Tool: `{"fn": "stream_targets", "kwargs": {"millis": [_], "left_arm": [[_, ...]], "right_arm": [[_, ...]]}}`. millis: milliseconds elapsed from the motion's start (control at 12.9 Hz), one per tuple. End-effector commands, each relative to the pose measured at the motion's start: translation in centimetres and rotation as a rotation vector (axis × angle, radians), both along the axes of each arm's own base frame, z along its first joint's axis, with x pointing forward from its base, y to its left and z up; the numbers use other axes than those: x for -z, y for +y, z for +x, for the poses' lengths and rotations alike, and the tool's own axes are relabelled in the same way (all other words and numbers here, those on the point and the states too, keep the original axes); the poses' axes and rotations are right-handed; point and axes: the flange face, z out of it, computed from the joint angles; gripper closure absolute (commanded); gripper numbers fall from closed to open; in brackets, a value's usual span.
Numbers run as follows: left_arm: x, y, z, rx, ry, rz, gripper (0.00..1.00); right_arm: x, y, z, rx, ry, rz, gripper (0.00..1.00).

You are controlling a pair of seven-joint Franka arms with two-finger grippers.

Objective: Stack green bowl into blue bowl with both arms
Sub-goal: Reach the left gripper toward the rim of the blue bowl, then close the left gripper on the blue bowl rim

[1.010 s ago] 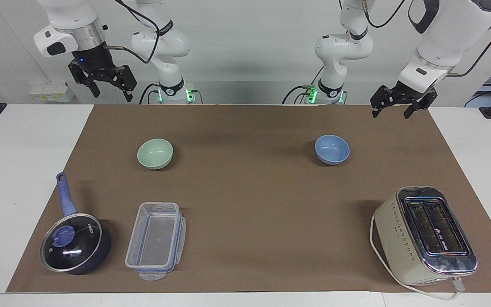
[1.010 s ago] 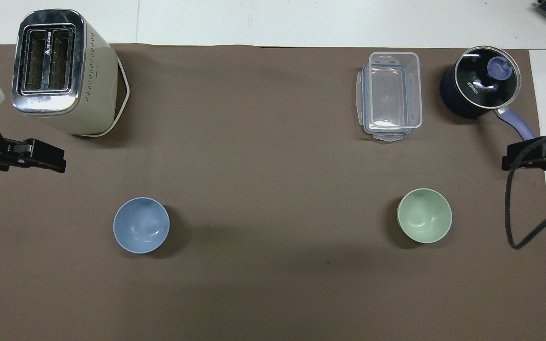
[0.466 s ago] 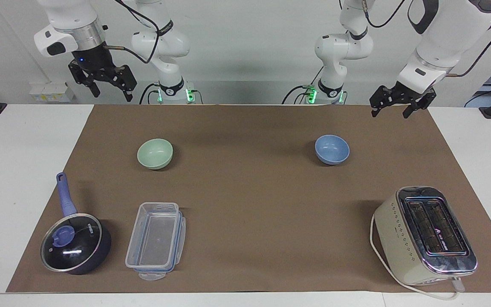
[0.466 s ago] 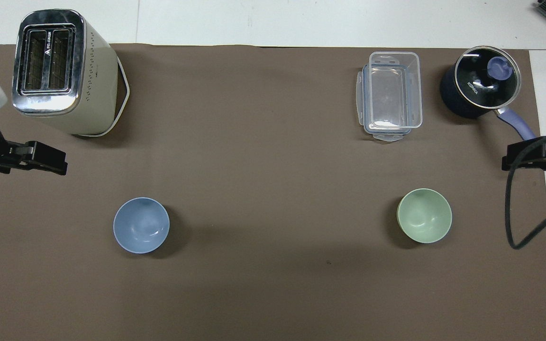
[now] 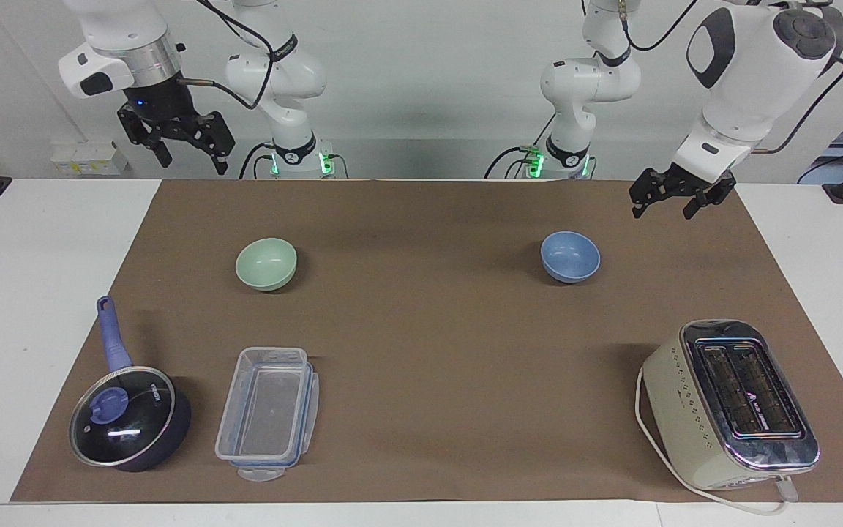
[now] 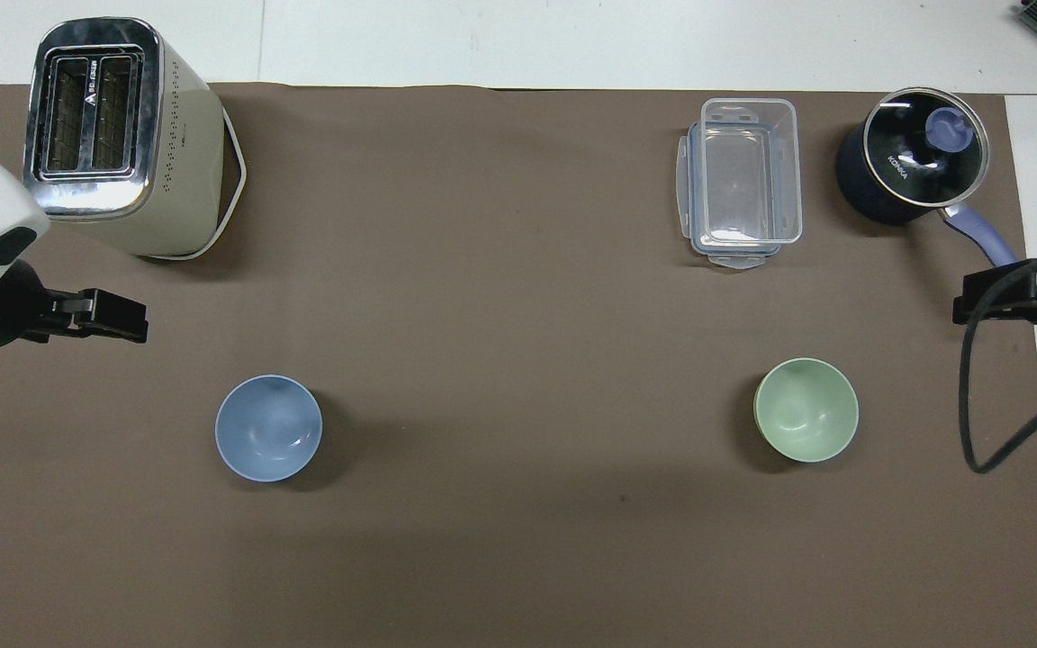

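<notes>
The green bowl (image 5: 266,263) looks light, hard and glossy, so I'd expect it to slip unless it's pinched across the rim, one finger inside and one outside. It sits upright on the brown mat (image 5: 421,329), well apart from the blue bowl (image 5: 570,256), toward the right arm's end, with the clear container (image 5: 268,411) farther from the robots than it. The right gripper (image 5: 176,143) hangs high with its fingers spread and nothing in them, nowhere near the green bowl. The left gripper (image 5: 670,194), likewise splayed and empty, hovers over the mat near the blue bowl, touching nothing
</notes>
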Motion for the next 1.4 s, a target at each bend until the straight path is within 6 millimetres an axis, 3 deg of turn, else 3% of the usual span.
{"fn": "stream_targets", "kwargs": {"millis": [0, 233, 466, 933, 1244, 1321], "left_arm": [[2.2, 0.7, -1.5, 0.031, -0.026, -0.026, 0.00], [5.5, 2.2, -2.0, 0.059, -0.032, -0.076, 0.00], [10.4, 2.8, -3.2, 0.135, -0.015, -0.144, 0.00], [19.0, 1.3, -6.2, 0.120, -0.023, -0.180, 0.00], [22.8, -0.4, -7.6, 0.117, -0.033, -0.189, 0.01], [23.7, -0.4, -7.8, 0.111, -0.039, -0.183, 0.19]], "right_arm": [[-0.1, -0.2, 0.3, 0.005, -0.008, 0.019, 0.00], [-0.1, -0.3, 0.3, 0.006, -0.008, 0.019, 0.00], [-0.1, -0.3, 0.3, 0.006, -0.008, 0.019, 0.00], [-0.1, -0.5, 0.3, 0.012, -0.009, 0.017, 0.00], [-0.1, -0.6, 0.3, 0.012, -0.009, 0.019, 0.00], [-0.1, -0.6, 0.3, 0.012, -0.009, 0.017, 0.00]]}}
